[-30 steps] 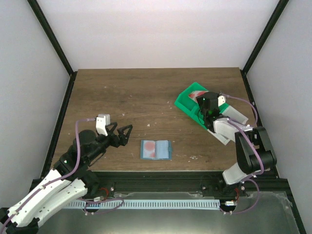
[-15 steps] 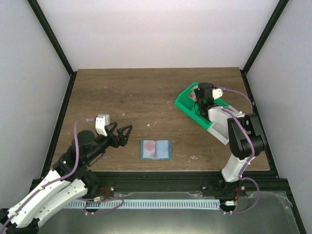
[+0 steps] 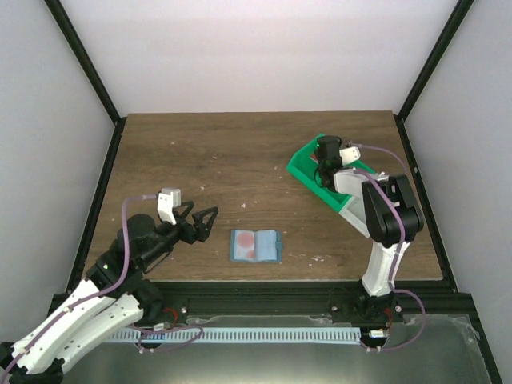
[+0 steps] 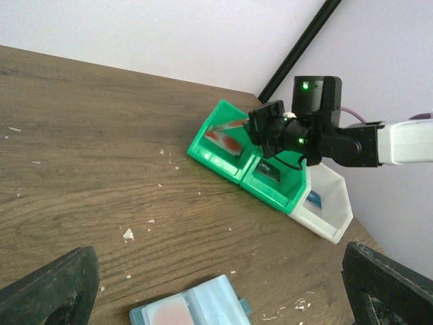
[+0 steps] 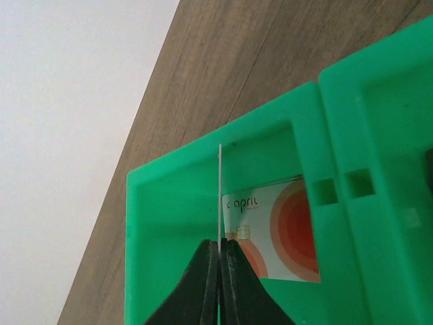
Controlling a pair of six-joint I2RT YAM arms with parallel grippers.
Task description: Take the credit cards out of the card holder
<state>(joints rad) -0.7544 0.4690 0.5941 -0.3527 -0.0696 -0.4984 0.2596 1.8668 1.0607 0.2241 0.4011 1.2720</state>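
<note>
1. The small light-blue folding card holder (image 3: 255, 246) lies opened flat on the brown wooden table (image 3: 200, 152), close to its near edge. It is to the right of the left gripper's fingertips and a little nearer than them. Pinkish-red round patches show on its left half.
2. The left gripper (image 3: 210, 222) hangs well above the table with its black fingers (image 4: 54, 284) spread as wide as they go, and nothing is between them. In the left wrist view, the holder's far edge sits low in the gap between the two fingers, clear of both.
3. Farther off and to the right, a white plastic bin (image 3: 358, 220) sits joined to a bright green plastic bin (image 3: 302, 168) with two compartments. The row runs diagonally away, and the green end is the farther one.
4. The right gripper (image 5: 220, 252) is above the farthest green compartment, its fingers pressed together on a thin flat edge-on card (image 5: 220, 196). The card shows only as a pale line rising straight out beyond the fingertips.
5. Beyond those fingertips, on the floor of that same compartment, lies a white rectangular printed card (image 5: 277, 230) with orange-red circles and a small chip. It lies flat, just to the right of the pinched card's line.
</note>
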